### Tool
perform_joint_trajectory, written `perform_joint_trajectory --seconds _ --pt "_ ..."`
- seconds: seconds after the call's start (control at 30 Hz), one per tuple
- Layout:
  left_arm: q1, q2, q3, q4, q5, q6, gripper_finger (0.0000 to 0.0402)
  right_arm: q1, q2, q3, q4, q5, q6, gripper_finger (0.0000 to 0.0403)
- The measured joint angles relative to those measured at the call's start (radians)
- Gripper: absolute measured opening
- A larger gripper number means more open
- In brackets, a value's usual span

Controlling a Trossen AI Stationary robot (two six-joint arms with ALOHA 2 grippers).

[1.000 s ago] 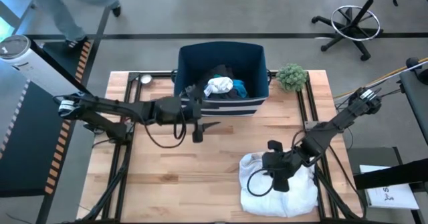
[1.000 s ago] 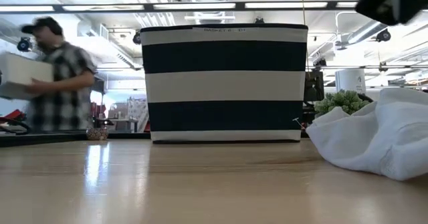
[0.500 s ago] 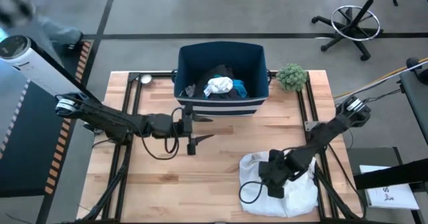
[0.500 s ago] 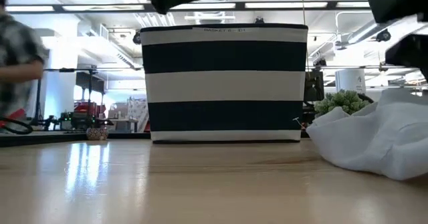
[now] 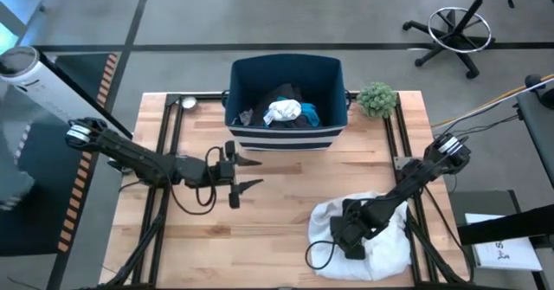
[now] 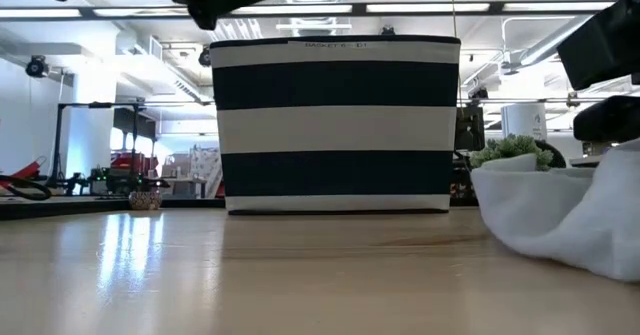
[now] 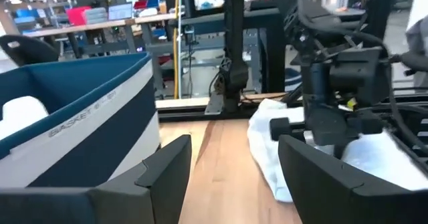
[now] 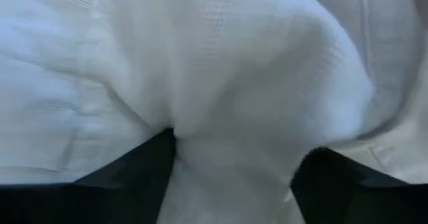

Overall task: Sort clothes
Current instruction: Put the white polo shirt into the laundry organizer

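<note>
A large white garment [image 5: 381,248] lies heaped on the table at the near right; it also shows in the low view [image 6: 560,207] and the left wrist view [image 7: 266,132]. My right gripper [image 5: 344,235] is down on its left part, fingers apart in the cloth [image 8: 241,144]. My left gripper [image 5: 249,174] is open and empty above the table's middle left, in front of the navy striped bin [image 5: 286,99]. In the bin lie a white piece [image 5: 283,111], a blue one [image 5: 310,114] and dark ones [image 5: 286,93]. My right gripper comes from above, pointing down, into the top of the white garment's left part. Its two fingers [image 8: 144,160] stand apart, sunk in the cloth, with a bulge of fabric [image 8: 234,103] between them. The garment lies on the table.
The striped bin [image 6: 335,125] stands at the far middle of the table. A small green plant [image 5: 377,99] stands to its right. Bare wood [image 5: 260,229] lies between the two grippers. Black frame rails [image 5: 169,151] run along both sides of the table.
My left gripper has drawn back from the bin toward the table's left and near edges, still open. My right gripper has gone down and slightly toward the near edge onto the white garment, whose left part has been pushed and spread toward the left.
</note>
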Motion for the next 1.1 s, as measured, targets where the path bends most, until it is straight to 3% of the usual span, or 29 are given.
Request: perform_joint_trajectory --seconds 0.23,0.63,0.87,1.1 --pt "-0.016 0.003 -0.053 0.132 -0.055 0.049 0.021 -0.038 -0.013 -0.006 0.047 -0.003 -0.128 0.0035" --pt "-0.018 0.0 -0.192 0.45 -0.068 0.107 0.021 -0.154 -0.165 0.078 0.028 0.133 -0.281 0.0034" --pt "-0.018 0.0 -0.214 0.471 -0.068 0.089 0.021 -0.177 -0.272 0.264 -0.085 0.243 -0.357 0.0034" --pt "-0.018 0.002 -0.215 0.472 -0.068 0.089 0.021 -0.182 -0.299 0.52 -0.202 0.365 -0.475 0.0034"
